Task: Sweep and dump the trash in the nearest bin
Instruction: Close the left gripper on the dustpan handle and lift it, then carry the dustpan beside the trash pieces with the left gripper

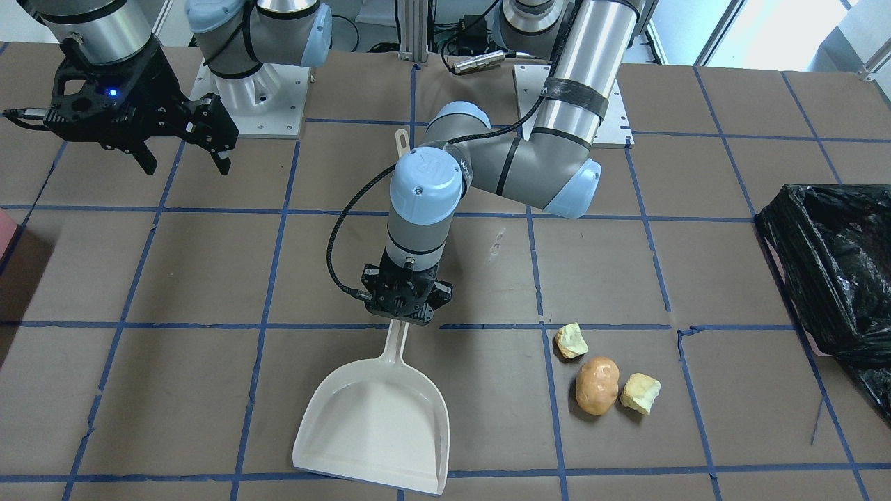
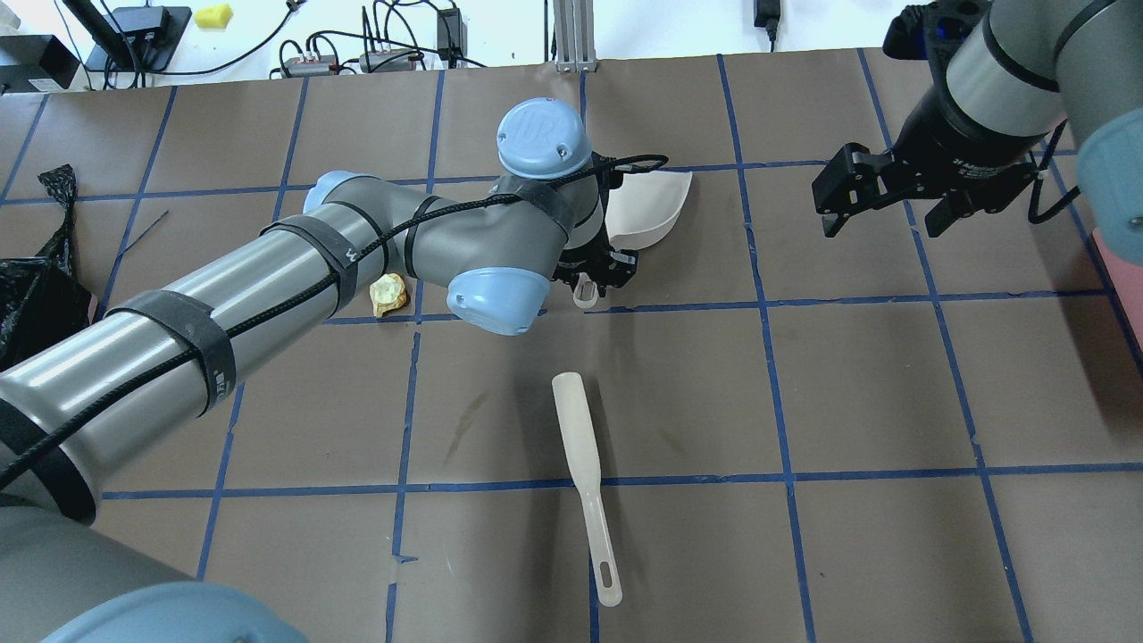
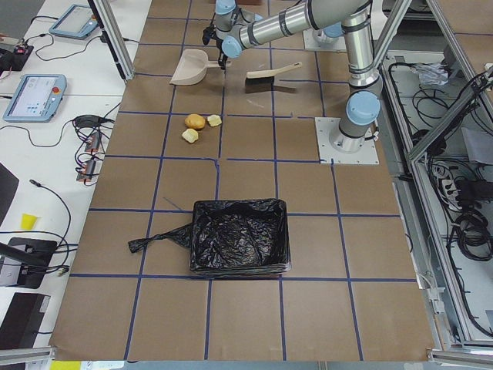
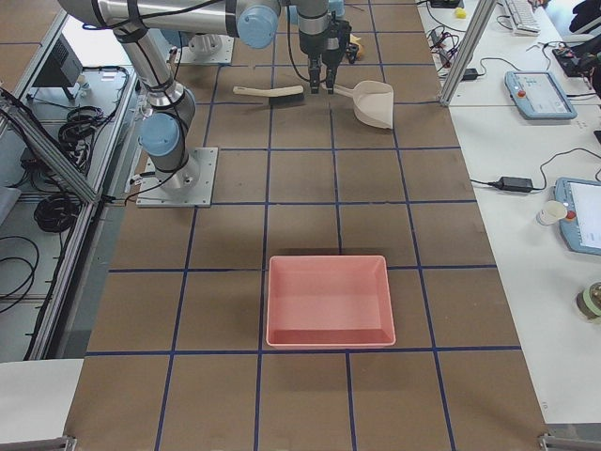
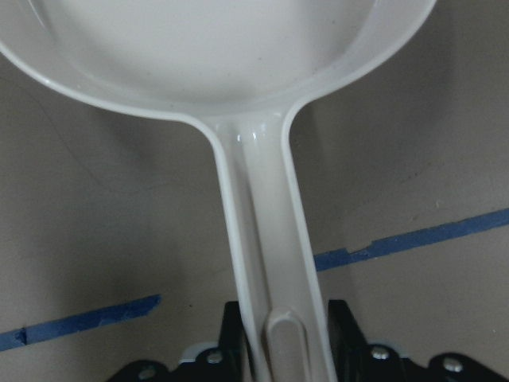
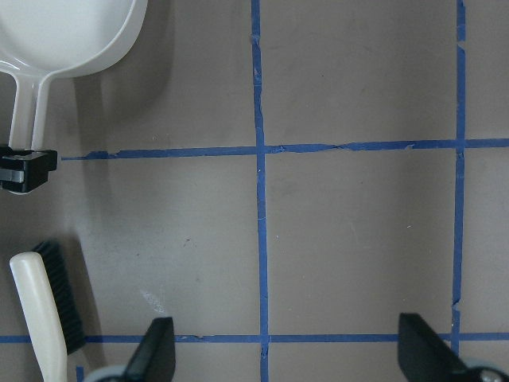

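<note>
My left gripper [image 1: 404,306] is shut on the handle of the cream dustpan [image 1: 376,417], whose pan rests on the table with its mouth facing away from me. In the left wrist view the handle [image 5: 270,239] runs between the fingers. The trash lies on my left side of the pan: a brown potato-like lump [image 1: 596,385] and two yellow sponge bits [image 1: 571,340] [image 1: 640,393]. The black-bagged bin [image 1: 835,278] stands further to my left. My right gripper [image 1: 184,156] hangs open and empty above the table. The cream brush [image 2: 585,482] lies near my side.
A bare pink tray [image 4: 329,301] sits at my right end of the table. The left forearm [image 2: 268,277] crosses over the trash in the overhead view, leaving one sponge bit [image 2: 389,294] showing. Blue tape lines grid the brown tabletop.
</note>
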